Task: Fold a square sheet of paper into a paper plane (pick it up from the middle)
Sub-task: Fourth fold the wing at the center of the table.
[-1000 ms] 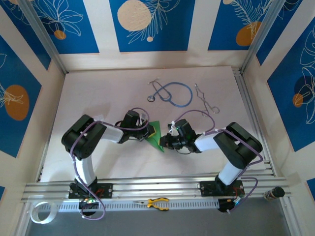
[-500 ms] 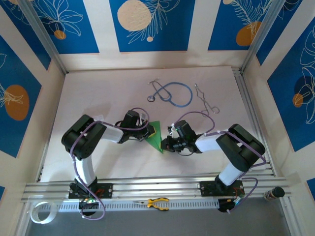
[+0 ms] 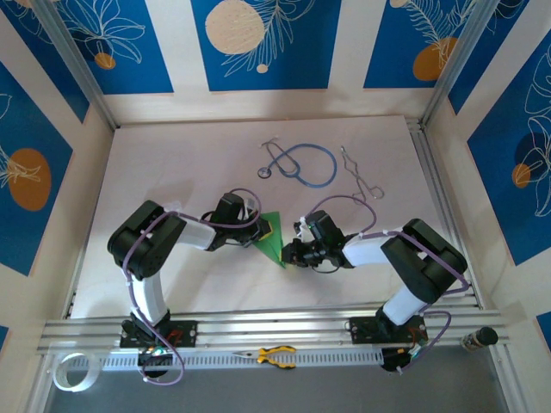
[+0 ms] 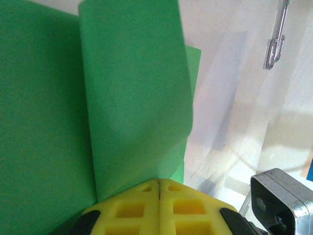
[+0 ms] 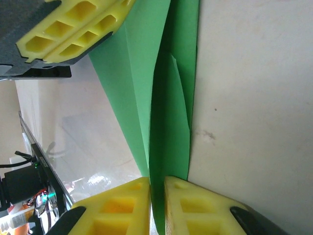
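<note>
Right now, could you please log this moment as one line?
left gripper: shut on green paper | right gripper: part open around green paper | paper: partly folded, tapering

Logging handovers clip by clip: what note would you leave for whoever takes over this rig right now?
Left tool: shut on the wide end of the green paper.
Right tool: part open around the same paper near its pointed end.
Paper: between both tools at the middle of the table, nearer the arms than the blue stethoscope.
Done: sheet picked up and folded into a layered, pointed wedge.
Left: the finishing folds; it does not look like a finished plane yet.
</note>
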